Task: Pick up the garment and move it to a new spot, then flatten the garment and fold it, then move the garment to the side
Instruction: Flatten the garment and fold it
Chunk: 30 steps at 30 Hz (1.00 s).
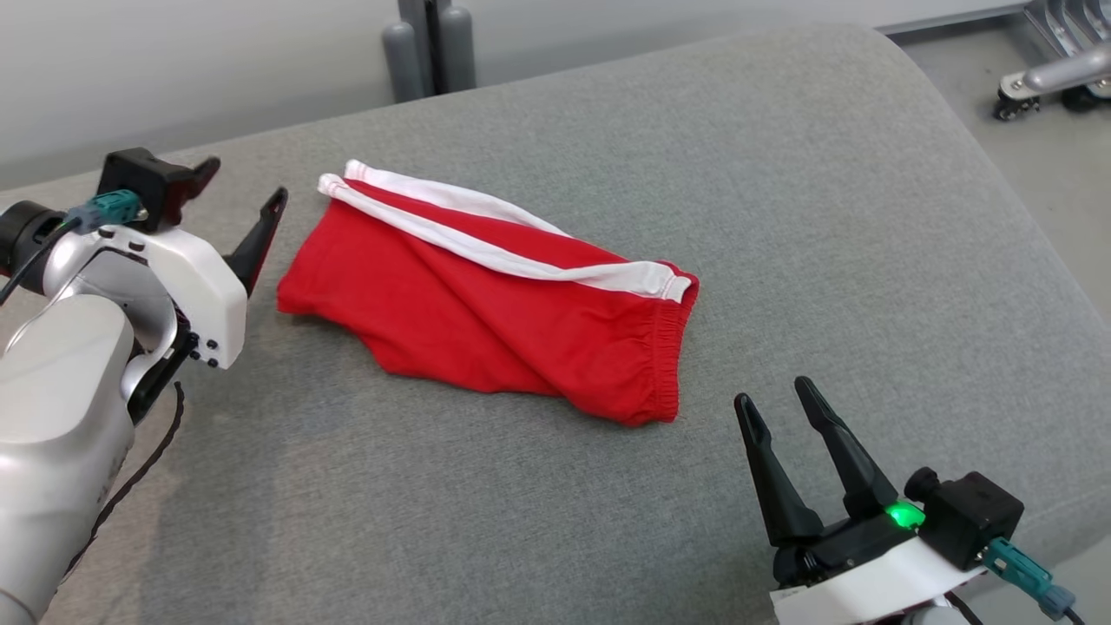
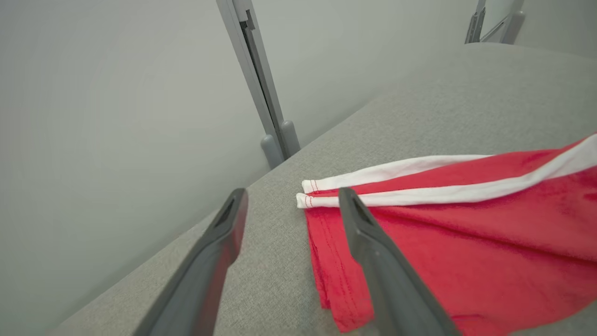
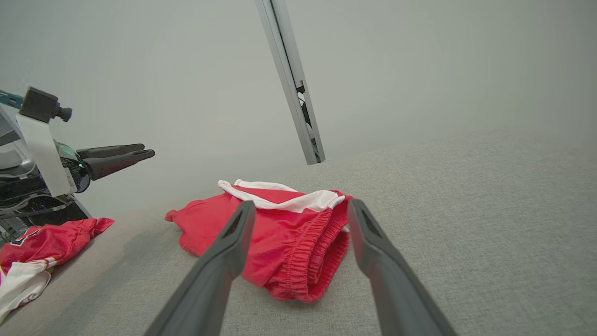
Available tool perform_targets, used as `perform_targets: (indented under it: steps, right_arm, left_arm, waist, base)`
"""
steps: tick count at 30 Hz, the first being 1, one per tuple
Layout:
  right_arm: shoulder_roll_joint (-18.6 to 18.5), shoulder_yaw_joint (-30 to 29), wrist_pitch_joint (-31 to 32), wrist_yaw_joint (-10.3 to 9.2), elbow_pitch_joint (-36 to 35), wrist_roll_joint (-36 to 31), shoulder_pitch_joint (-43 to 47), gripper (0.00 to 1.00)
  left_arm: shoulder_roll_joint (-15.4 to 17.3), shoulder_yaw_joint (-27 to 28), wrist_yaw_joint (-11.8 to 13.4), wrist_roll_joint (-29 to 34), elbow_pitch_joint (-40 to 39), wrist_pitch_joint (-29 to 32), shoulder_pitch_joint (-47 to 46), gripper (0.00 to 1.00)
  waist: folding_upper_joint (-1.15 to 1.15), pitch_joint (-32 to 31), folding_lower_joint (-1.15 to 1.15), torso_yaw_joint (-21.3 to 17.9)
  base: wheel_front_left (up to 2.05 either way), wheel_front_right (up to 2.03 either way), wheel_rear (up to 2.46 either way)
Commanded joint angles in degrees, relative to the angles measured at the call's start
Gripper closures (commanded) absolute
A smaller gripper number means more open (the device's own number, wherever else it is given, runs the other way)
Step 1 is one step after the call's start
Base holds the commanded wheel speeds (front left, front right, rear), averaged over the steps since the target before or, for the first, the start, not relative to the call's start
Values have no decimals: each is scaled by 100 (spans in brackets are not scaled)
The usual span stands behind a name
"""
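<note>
The garment [image 1: 486, 304], red shorts with white side stripes, lies folded in a compact shape on the grey cushion [image 1: 608, 521]. My left gripper [image 1: 243, 195] hovers open just left of the leg-hem end, nothing between its fingers. In the left wrist view the left gripper [image 2: 293, 193] points past the garment's [image 2: 466, 233] white-striped corner. My right gripper [image 1: 772, 395] stands open a little to the right of the elastic waistband, apart from the cloth. The right wrist view has the right gripper [image 3: 302, 205] framing the garment's [image 3: 289, 252] waistband end, with the left gripper [image 3: 140, 154] off to the left.
A grey metal post [image 1: 430, 43] rises behind the cushion's far edge. A wheeled metal base [image 1: 1041, 82] stands on the floor at the top right. Another red and white cloth [image 3: 42, 242] lies at the cushion's left end. The cushion drops off at the right.
</note>
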Motion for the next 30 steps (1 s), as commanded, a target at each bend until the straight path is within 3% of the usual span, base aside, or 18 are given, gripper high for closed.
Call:
perform_targets:
  steps: [1,13,25,26,27,28,30]
  right_arm:
    - [-14,32,-29,1,2,45,-80,0]
    - [63,163,-29,1,124,100,-386,0]
    - [115,263,-29,1,191,143,-550,0]
    - [118,272,-29,1,198,153,-558,0]
    - [118,286,-29,1,204,151,-566,0]
    - [119,297,-29,1,215,147,-572,0]
    - [122,291,-29,1,222,142,-576,0]
  left_arm:
    - [51,-109,-1,-107,65,148,-86,0]
    - [271,-1235,-2,-992,346,1327,-307,0]
    - [317,-1883,-3,-1684,493,1898,-534,0]
    - [322,-1924,-3,-1714,516,1888,-552,24]
    - [320,-1961,-3,-1749,539,1874,-555,72]
    - [306,-2003,-3,-1815,561,1909,-537,100]
    - [275,-2036,-2,-1945,562,1905,-520,100]
  waist:
    - [0,100,0,-94]
    - [0,495,0,-444]
    - [0,697,0,-600]
    - [0,703,0,-610]
    - [0,707,0,-615]
    - [0,707,0,-616]
    - [0,690,0,-596]
  base:
    - [0,0,0]
    - [0,0,0]
    - [0,0,0]
    - [0,0,0]
    - [0,0,0]
    - [0,0,0]
    - [0,0,0]
